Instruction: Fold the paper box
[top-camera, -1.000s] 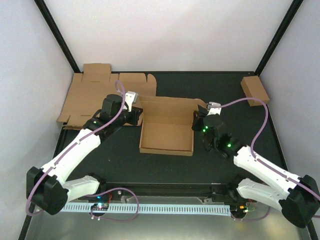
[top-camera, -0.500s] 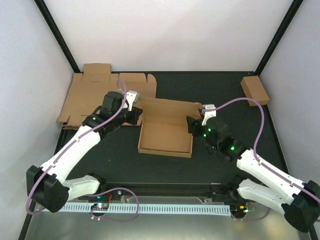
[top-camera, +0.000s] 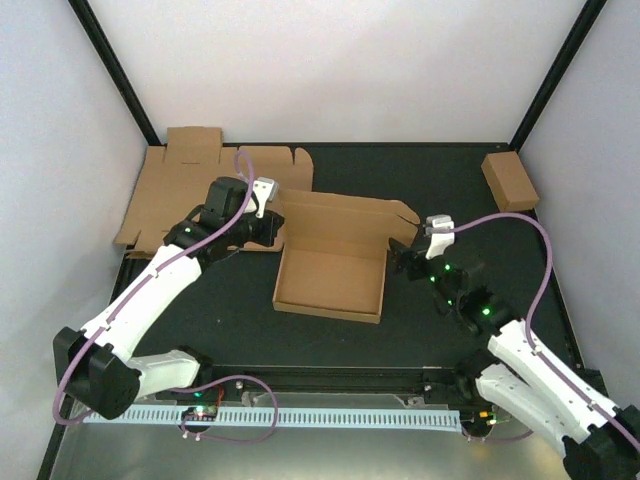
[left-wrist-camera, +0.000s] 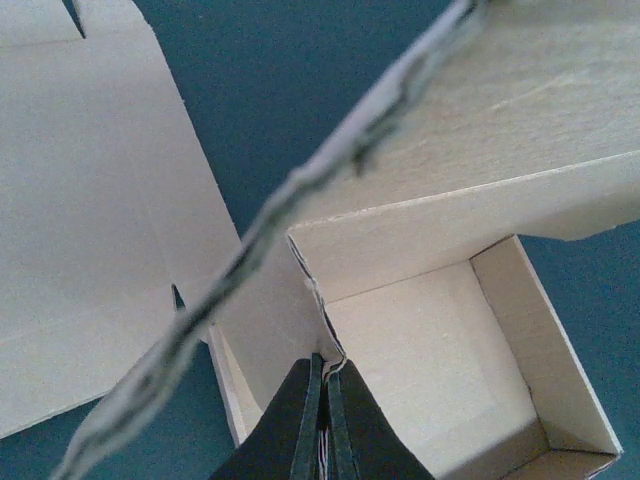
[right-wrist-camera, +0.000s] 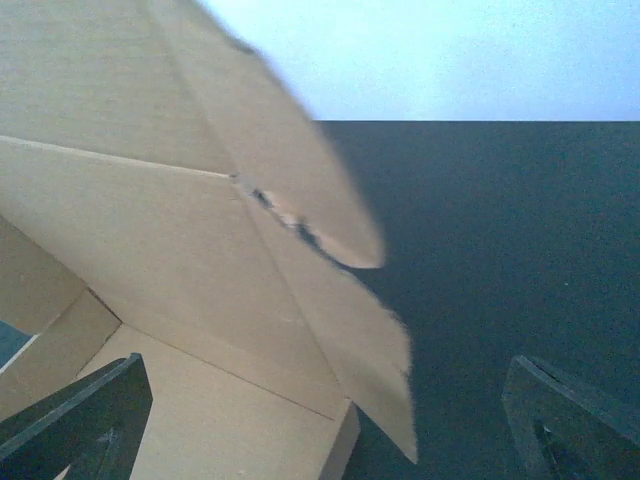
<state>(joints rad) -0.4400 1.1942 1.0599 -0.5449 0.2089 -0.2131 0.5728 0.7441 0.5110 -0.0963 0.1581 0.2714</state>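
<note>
Cardboard sheet (top-camera: 175, 195) beside paper box (top-camera: 330, 275) — small box (top-camera: 509, 181) apart.

Paper box (top-camera: 330, 278): brown cardbd, shallow, open-topped, lid up at rear, mid-table.

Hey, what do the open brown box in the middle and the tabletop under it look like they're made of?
The paper box looks like plain corrugated cardboard, matte brown and unprinted; its cut edge in the left wrist view shows rough, layered board. The table has a dark, even, matte surface with no glare. Whether that is a mat, paint or laminate cannot be told.
</note>
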